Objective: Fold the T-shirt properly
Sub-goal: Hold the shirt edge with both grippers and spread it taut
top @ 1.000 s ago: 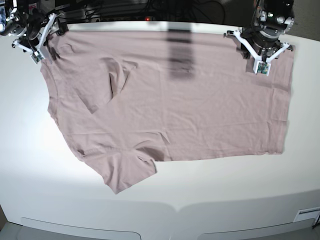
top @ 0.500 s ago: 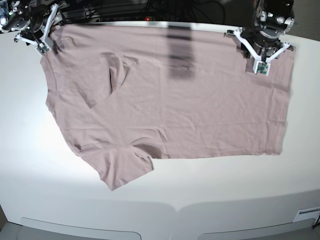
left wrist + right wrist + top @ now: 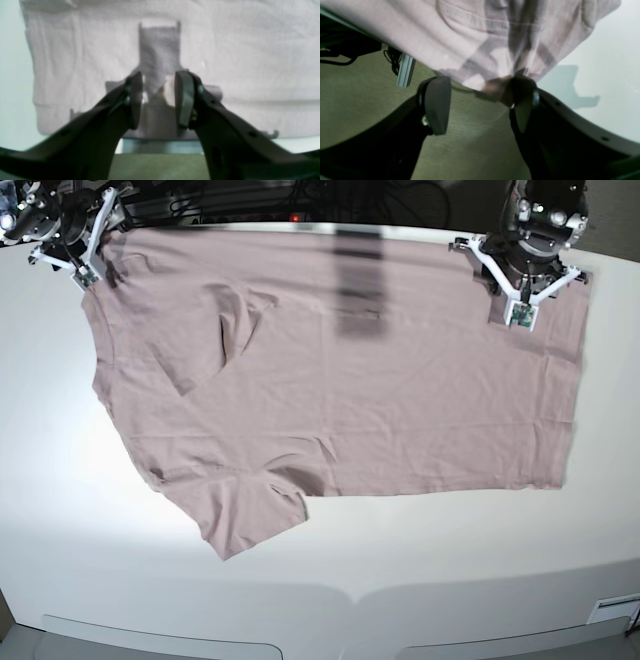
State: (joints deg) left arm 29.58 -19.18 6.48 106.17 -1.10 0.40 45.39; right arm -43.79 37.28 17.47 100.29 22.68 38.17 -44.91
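The mauve-pink T-shirt [image 3: 350,400] lies spread on the white table [image 3: 420,580], neck to the left and hem to the right. One sleeve [image 3: 250,515] points toward the front, and the other is folded onto the chest [image 3: 230,330]. My left gripper [image 3: 525,280] hovers over the far right hem corner. In the left wrist view its jaws [image 3: 158,100] stand apart above the T-shirt [image 3: 225,50] with nothing between them. My right gripper [image 3: 68,238] is at the far left corner. It [image 3: 480,105] stands wide open, and a cloth edge of the T-shirt [image 3: 495,32] rests against one fingertip [image 3: 522,92].
The table's far edge runs just behind both grippers. Beyond it are black cables [image 3: 250,200], an aluminium rail [image 3: 405,71] and greenish carpet floor [image 3: 370,107]. A dark shadow band [image 3: 360,280] crosses the top of the shirt.
The right arm has moved back toward the far left corner, and the shirt's shoulder edge shifted slightly with it. The left arm has stayed put.
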